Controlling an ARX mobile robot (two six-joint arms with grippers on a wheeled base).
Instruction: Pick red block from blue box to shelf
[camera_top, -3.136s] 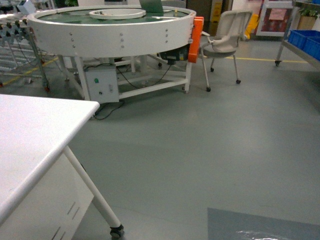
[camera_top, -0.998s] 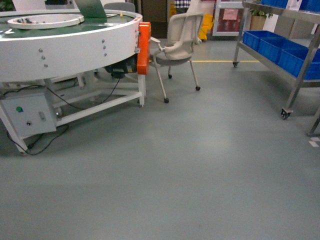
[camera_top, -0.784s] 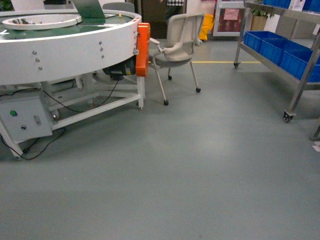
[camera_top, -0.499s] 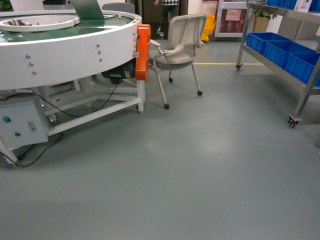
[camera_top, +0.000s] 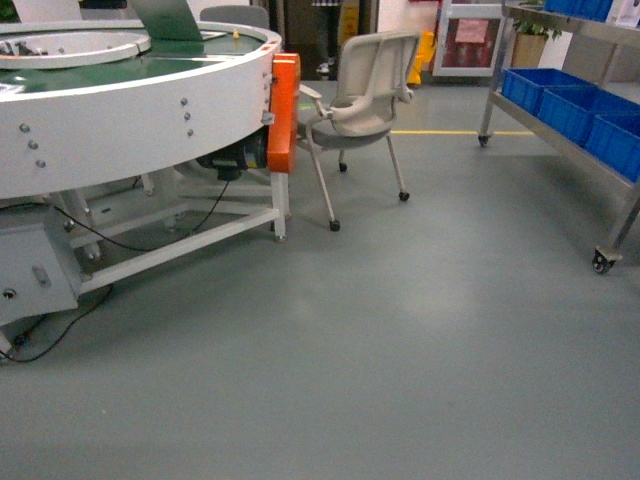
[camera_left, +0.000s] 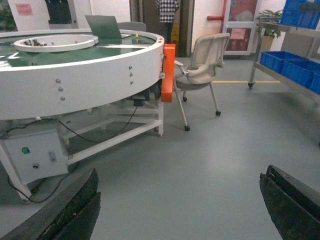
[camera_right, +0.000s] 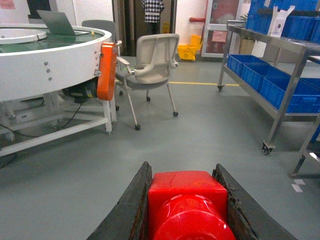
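The right pincer (camera_right: 187, 210) is clamped on the red block (camera_right: 186, 202), stud facing the camera. The shelf (camera_right: 280, 65) stands ahead to its right. The left pincer (camera_left: 180, 210) gapes wide, empty.

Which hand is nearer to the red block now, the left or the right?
Right. The right hand is shut on the red block, fingers on both its sides. The left hand is open and empty; no block shows in its view.

Red block (camera_right: 186, 205) clamped between right end effector (camera_right: 187, 210) fingers, steel shelf (camera_right: 280, 65) well apart
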